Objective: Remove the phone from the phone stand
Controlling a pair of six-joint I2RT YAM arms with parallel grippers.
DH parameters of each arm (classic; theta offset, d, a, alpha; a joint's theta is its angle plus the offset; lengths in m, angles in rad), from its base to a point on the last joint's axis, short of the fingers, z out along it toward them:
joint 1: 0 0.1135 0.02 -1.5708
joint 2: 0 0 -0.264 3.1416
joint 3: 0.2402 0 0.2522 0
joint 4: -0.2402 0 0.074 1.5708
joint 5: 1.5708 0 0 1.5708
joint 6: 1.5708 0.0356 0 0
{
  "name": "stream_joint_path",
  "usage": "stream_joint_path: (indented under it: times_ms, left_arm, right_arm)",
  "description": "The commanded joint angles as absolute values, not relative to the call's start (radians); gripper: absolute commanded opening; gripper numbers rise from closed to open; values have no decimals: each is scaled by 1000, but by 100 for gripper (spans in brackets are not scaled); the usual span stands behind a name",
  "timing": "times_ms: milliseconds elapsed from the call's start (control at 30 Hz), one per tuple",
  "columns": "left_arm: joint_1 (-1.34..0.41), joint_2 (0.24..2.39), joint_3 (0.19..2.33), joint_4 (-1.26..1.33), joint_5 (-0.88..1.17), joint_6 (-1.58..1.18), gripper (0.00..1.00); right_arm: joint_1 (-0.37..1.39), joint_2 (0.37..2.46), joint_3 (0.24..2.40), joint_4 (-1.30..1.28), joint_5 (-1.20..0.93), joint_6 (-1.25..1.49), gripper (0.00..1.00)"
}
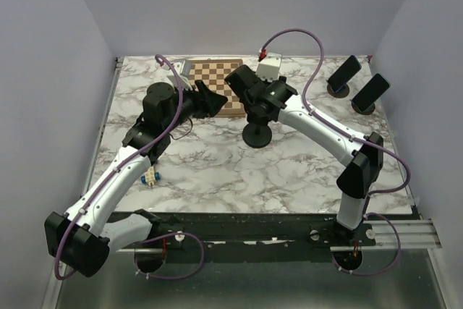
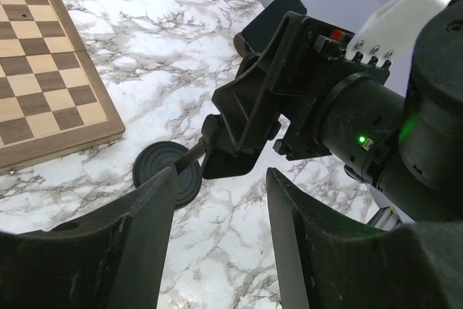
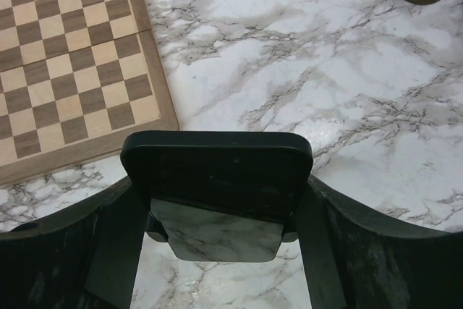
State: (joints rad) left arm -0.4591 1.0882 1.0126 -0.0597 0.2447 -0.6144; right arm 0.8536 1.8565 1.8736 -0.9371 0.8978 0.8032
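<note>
A marble-patterned table (image 1: 239, 171) fills a booth of plain pale walls (image 1: 239, 5), with a chessboard (image 1: 213, 74) lying at its far side. In the middle of the table, just in front of the board, the phone (image 3: 217, 171) sits on the phone stand (image 1: 257, 135). The right gripper (image 3: 221, 208) has its fingers on either side of the phone, close against its edges; I can't tell if they're clamped. The left gripper (image 2: 221, 204) hovers nearby, fingers apart and empty. Two more phones (image 1: 343, 72) stand propped at the far right corner.
</note>
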Motion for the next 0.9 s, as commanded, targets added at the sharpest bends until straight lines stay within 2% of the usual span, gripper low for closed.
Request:
stream_joint_path:
  times_ms: [0, 100, 133, 200, 333, 567, 700, 867]
  left_arm:
    - [-453, 1111, 1003, -34, 287, -623, 61]
    - [-453, 1166, 1028, -23, 365, -620, 88]
    - [-453, 1193, 1053, -47, 393, -620, 92]
    - [-451, 1245, 1074, -58, 444, -636, 91]
    - [-449, 1298, 1045, 14, 513, -683, 77]
    - [-449, 1421, 1091, 50, 653, -703, 78]
    - [-451, 1471, 1062, 147, 709, -739, 70]
    - [-467, 1499, 1044, 257, 746, -731, 68]
  right_arm:
    - [848, 1797, 1805, -848, 888, 741, 23]
    - [844, 1758, 1763, -794, 848, 697, 2]
    - [843, 1742, 1743, -769, 825, 681, 1]
    - [840, 1699, 1686, -700, 776, 628, 1]
    - [820, 1607, 1579, -591, 697, 583, 1]
    - [765, 1526, 1500, -539, 562, 536, 1]
    - [735, 1505, 1473, -526, 496, 530, 1]
    - [721, 1489, 1457, -509, 416, 504, 1]
